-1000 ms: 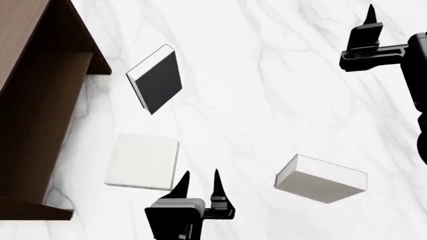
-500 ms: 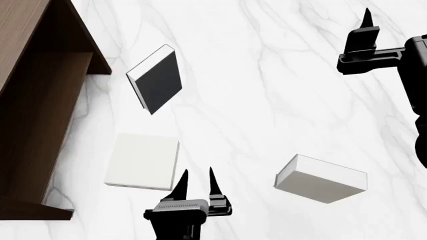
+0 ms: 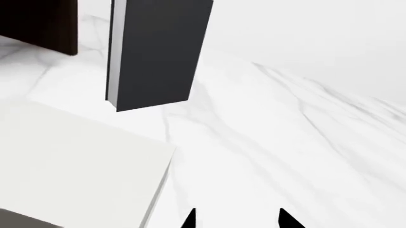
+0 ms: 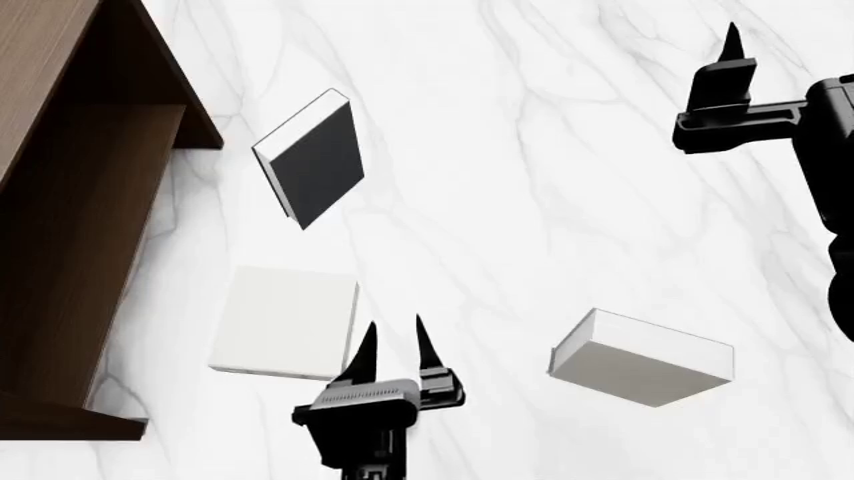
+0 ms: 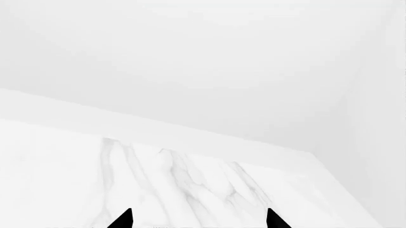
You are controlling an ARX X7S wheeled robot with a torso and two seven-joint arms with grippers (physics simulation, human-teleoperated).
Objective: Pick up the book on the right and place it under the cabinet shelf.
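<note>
The book on the right (image 4: pixel 642 357) is a thick pale grey volume that stands on its long edge on the marble counter (image 4: pixel 534 150), far from the cabinet shelf (image 4: pixel 80 200) and on the opposite side of the other two books. Nearer to the cabinet lie a flat white book (image 4: pixel 284 322) and a dark-covered book (image 4: pixel 314 160), and both are apart from the grey one.

The left gripper (image 4: pixel 395 345) hovers between the white book and the grey book, and touches neither; its fingers are parted and hold nothing. The right gripper (image 4: pixel 730 45) hangs above the counter, well beyond the grey book; in its wrist view the two finger tips stand wide apart over bare marble, so it is released and empty too.

I judge the grey book to be stiff and rather heavy for its size, with smooth covers that may slip. Because it stands on edge, the best hold is probably across its thickness at the upper long edge, with one finger on each upright cover. A grip near the middle of that edge should stop it from swinging down when lifted.
</note>
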